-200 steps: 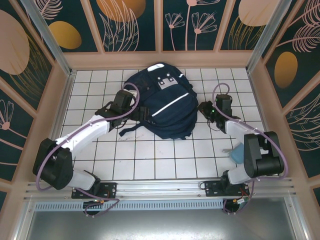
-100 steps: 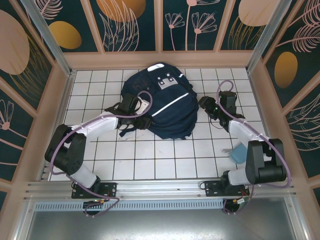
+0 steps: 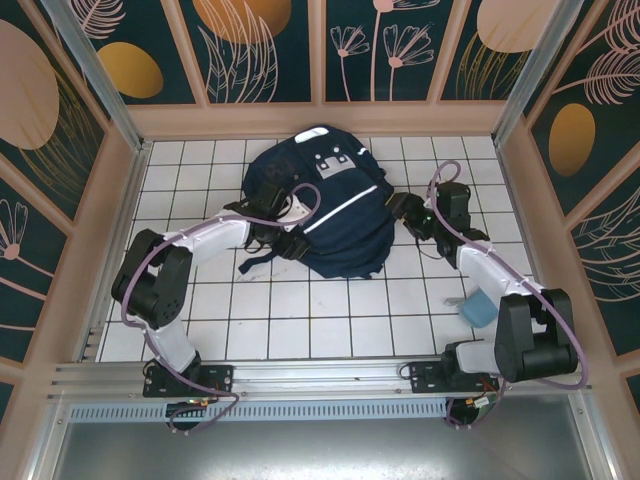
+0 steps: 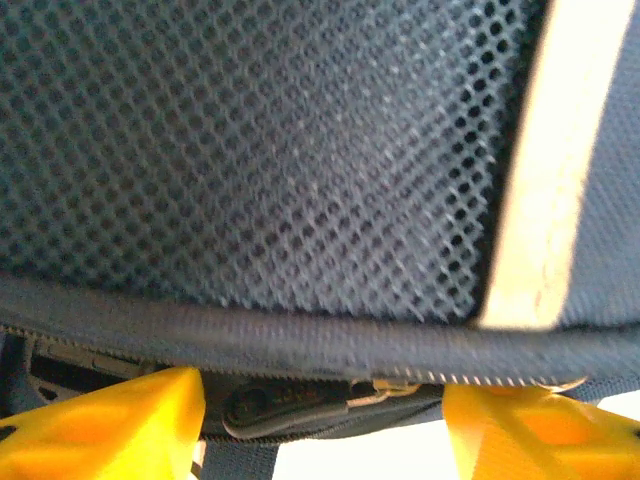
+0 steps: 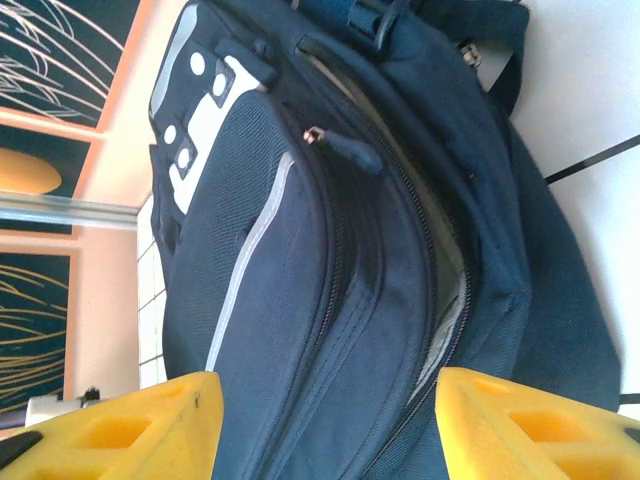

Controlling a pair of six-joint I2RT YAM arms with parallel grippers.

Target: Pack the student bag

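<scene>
The student bag [image 3: 335, 215], dark navy with a white stripe and grey-white patches near its top, lies on the white tiled table [image 3: 300, 310]. My left gripper [image 3: 287, 237] is pressed against the bag's left side. In the left wrist view its yellow fingers [image 4: 110, 425] stand apart on either side of a zip pull [image 4: 290, 405], under the bag's mesh panel [image 4: 260, 150]. My right gripper [image 3: 400, 211] is at the bag's right side, open, its fingers [image 5: 540, 425] a little short of the fabric. A partly undone zip shows the bag's grey lining [image 5: 450, 300].
A light blue object [image 3: 477, 306] lies on the table beside the right arm's upper link. Wooden walls with patterned panels [image 3: 320, 118] enclose the table on three sides. A loose dark strap [image 3: 255, 262] trails from the bag's lower left.
The left arm has reached rightward onto the bag's left side and its jaws have narrowed. The right gripper has opened wider and edged toward the bag.
</scene>
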